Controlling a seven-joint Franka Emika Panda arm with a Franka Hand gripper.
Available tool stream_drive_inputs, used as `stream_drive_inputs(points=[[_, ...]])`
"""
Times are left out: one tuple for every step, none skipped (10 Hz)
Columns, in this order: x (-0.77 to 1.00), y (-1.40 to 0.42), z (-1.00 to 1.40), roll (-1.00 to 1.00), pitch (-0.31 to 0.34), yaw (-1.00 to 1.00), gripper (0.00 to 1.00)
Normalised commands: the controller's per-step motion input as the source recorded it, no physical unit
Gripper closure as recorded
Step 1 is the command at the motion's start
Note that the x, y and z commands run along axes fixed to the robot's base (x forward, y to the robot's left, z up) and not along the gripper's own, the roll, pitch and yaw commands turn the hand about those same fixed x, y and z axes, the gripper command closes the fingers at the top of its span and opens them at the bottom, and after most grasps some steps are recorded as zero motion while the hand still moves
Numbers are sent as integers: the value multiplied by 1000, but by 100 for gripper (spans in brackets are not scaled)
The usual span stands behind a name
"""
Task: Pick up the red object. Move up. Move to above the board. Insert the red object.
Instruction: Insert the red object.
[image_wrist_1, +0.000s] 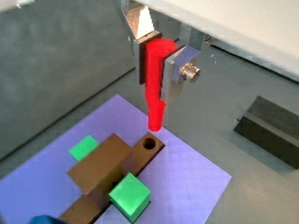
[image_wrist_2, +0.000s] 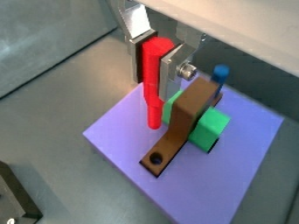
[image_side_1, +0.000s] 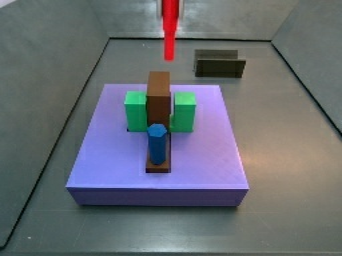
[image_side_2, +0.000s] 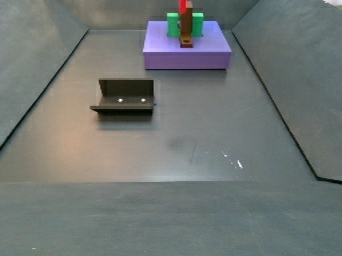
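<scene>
Peg held above the board, insertion pending.

The gripper (image_wrist_1: 163, 61) has its silver fingers (image_wrist_2: 176, 63) clamped on the red object (image_wrist_1: 155, 83), which hangs upright over the board (image_wrist_1: 187, 179), its tip well above the open hole (image_wrist_1: 149, 143) at the brown strip (image_wrist_2: 187, 128)'s end. Next comes a straight descent, once tip and hole are aligned; both wrist views suggest a slight offset, though parallax may account for it. Of the side views, only one shows the blue peg (image_side_1: 156, 143) seated at the strip's 6 o'clock end; both side views show the fixture (image_side_2: 124, 97).
</scene>
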Motion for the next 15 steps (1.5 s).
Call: stream_drive_inputs(points=[[3, 0, -726, 241, -100, 0, 100], [0, 11, -546, 83, -56, -31, 100], [0, 0, -434, 46, -36, -57, 100], [0, 57, -317, -13, -29, -20, 100], [0, 80, -280, -14, -11, -40, 100], [0, 143, -211, -13, 0, -57, 100], [0, 174, -189, -19, 0, -74, 100], [0, 97, -189, -56, 0, -46, 100], [-14, 20, -211, -59, -3, 0, 100], [-20, 0, -194, -71, -3, 0, 100], [0, 0, -163, -76, 0, 0, 100], [0, 0, -117, -67, 0, 0, 100], [-26, 0, -71, -46, 0, 0, 100], [-171, 0, 0, -13, -34, 0, 100], [-191, 0, 0, -31, -37, 0, 100]])
